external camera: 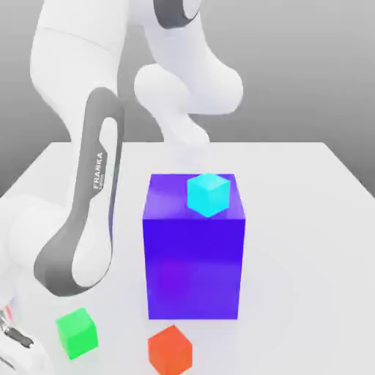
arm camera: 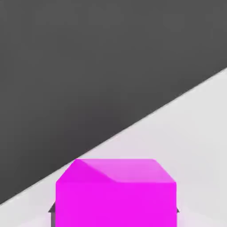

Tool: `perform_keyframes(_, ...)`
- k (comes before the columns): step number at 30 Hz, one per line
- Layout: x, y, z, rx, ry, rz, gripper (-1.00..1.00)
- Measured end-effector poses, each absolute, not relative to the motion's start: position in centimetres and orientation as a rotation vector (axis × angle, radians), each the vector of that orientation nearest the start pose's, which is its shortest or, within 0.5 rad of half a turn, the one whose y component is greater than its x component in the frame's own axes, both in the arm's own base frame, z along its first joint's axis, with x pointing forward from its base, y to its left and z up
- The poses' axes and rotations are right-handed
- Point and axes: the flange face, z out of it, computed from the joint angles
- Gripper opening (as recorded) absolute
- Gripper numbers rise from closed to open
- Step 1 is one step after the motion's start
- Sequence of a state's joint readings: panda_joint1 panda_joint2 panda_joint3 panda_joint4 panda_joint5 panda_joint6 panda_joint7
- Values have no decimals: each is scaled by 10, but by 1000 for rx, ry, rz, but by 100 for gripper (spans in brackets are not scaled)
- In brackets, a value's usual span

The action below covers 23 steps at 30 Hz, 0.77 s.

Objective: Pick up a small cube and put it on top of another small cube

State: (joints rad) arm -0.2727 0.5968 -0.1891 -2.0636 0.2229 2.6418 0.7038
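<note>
A magenta small cube (arm camera: 115, 195) sits very close in the hand view, held up above the white table (arm camera: 195, 133). My gripper (arm camera: 114, 211) is shut on it, with a dark fingertip (arm camera: 51, 208) showing at each side of the cube. In the exterior view the hand (external camera: 10, 333) is low at the exterior view's left edge, mostly cut off. A cyan small cube (external camera: 209, 194) rests on top of a large blue block (external camera: 194, 256). A green small cube (external camera: 77, 333) and a red small cube (external camera: 170, 350) lie on the table in front of the block.
The arm's white and grey links (external camera: 88, 212) curve down the exterior view's left, beside the large blue block. The white table (external camera: 307, 242) stretches to the exterior view's right. Beyond the table edge the hand view shows dark floor (arm camera: 88, 66).
</note>
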Motion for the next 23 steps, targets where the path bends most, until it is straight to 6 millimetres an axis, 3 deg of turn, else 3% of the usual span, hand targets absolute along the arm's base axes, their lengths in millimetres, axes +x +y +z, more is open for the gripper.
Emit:
perform_keyframes(4, 513, -261, 194, -2462, 1950, 1, -100)
perform_keyframes(13, 446, -199, 239, -2378, 2051, 1, -100)
perform_keyframes(15, 436, -190, 233, -2368, 2063, 0, -100)
perform_keyframes(18, 434, -188, 199, -2366, 2066, -1, -100)
perform_keyframes(19, 433, -187, 187, -2366, 2066, -1, 100)
perform_keyframes(23, 433, -187, 187, -2366, 2066, -1, 100)
